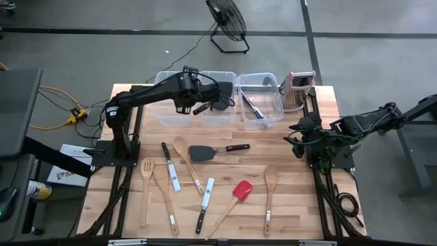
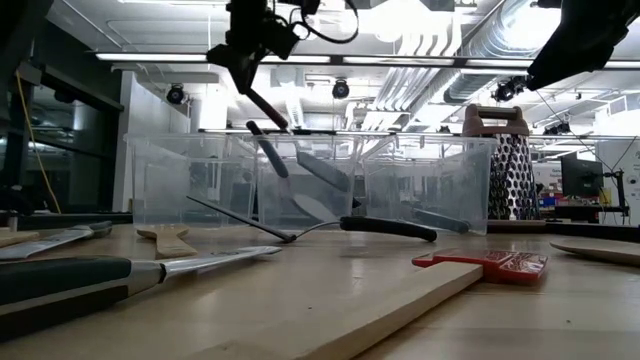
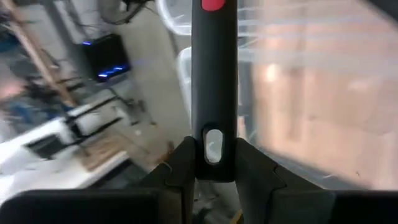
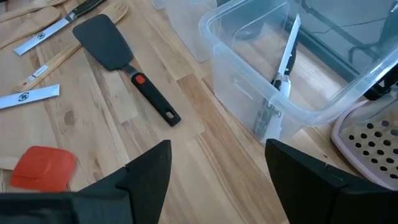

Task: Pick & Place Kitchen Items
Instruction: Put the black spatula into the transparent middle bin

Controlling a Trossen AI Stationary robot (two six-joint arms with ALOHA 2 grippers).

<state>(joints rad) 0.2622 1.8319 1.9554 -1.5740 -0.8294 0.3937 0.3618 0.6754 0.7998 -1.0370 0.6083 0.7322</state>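
From above, the left gripper [image 1: 205, 106] hangs over the middle clear bin [image 1: 167, 113] at the back of the table [image 1: 300, 198], its fingers clamped on the black handle of a turner [image 1: 217, 104] whose head sits over the bin. Just beside it stands another clear bin [image 1: 272, 85] holding a few long utensils [image 1: 251, 108], and next to that a metal grater [image 1: 296, 90]. In front of the bins lie the loose items: a black turner with a red dot [image 1: 213, 151], wooden spoons [image 1: 186, 162], knives [image 1: 169, 166] and a red spatula [image 1: 235, 195]. The right gripper [image 1: 300, 137] waits at the table's right edge.

From table level, the held turner [image 2: 272, 140] hangs tilted above the bin [image 2: 190, 185], where grey blades of other tools already rest inside. The right-hand bin [image 2: 425, 180] shows a dark utensil on its floor. The grater [image 2: 508, 165] stands upright beside it.

From the left wrist, two dark fingers [image 3: 180, 168] pinch the end of the black handle [image 3: 214, 81], which bears a red mark.

From the right wrist, the fingers [image 4: 149, 168] stand wide apart and hold nothing. Beyond them are the black turner [image 4: 118, 53], the red spatula head [image 4: 43, 167] and the right-hand bin [image 4: 249, 87] with a knife [image 4: 283, 68] leaning against its wall.
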